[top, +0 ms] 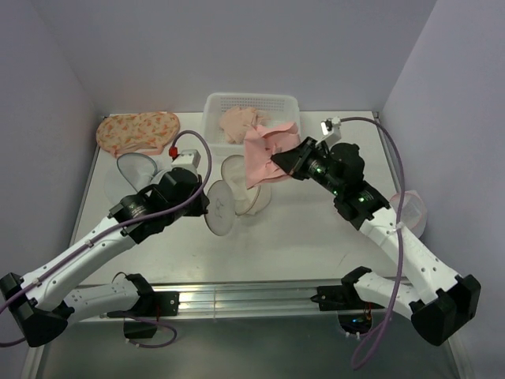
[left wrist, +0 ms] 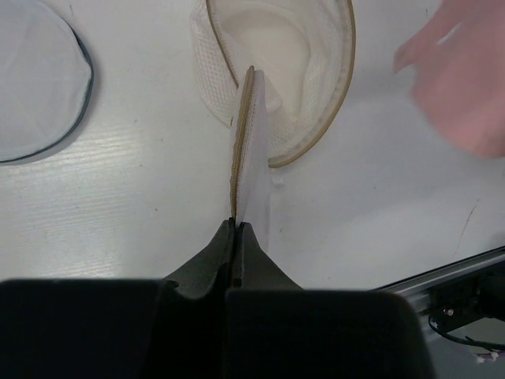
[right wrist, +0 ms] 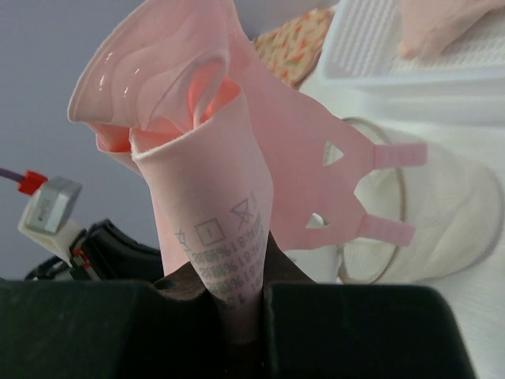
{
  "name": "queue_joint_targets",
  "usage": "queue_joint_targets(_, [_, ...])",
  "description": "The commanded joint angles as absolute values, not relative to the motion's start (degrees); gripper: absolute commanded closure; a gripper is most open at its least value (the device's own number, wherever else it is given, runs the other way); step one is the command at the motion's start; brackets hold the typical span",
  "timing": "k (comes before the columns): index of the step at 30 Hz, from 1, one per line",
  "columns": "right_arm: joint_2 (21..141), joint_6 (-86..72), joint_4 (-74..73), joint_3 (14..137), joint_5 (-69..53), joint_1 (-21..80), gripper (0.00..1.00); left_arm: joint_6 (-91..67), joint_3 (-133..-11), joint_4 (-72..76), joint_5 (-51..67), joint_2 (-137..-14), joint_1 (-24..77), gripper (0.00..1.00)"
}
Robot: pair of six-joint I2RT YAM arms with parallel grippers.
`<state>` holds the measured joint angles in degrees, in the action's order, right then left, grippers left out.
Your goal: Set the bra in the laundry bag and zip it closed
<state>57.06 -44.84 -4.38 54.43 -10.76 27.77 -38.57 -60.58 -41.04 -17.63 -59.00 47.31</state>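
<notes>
Two clamped grippers: left gripper point(left wrist: 235, 225) pinching the laundry bag point(left wrist: 312, 118) by its flap, right gripper point(right wrist: 237, 308) holding the bra point(right wrist: 201, 150) above it, mid-table.
Only the right wrist view shows the bra's printed care symbols; the text is illegible.

bra point(right wrist: 215, 237) | right wrist view, lower centre of the frame | grey care marks printed straight on the pink fabric: a small square with a mark inside, a crossed-out triangle, part of another symbol to their left | beneath them, rows of small print with digits and percent signs, too blurred to read in full
</notes>
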Motion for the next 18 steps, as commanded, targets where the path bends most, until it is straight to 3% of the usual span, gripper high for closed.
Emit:
queue_joint_targets(1, [60.0,-46.8,3.4,55.7,-14.2,31.4,1.0,-36.2,-64.2,-43.2,-17.8,-59.3,47.5,1.0])
queue_joint_targets(7, [68.3,-46.0,5.6,53.9,-7.2,38.0,1.0,-36.6,-65.9,-45.2,-19.0,-58.9,47.5,1.0])
queue_joint_targets(18, [90.2,-43.5,7.4,55.6,2.3,39.6,1.0,-35.9,-68.2,-46.6,-17.4,-58.0,47.4,1.0])
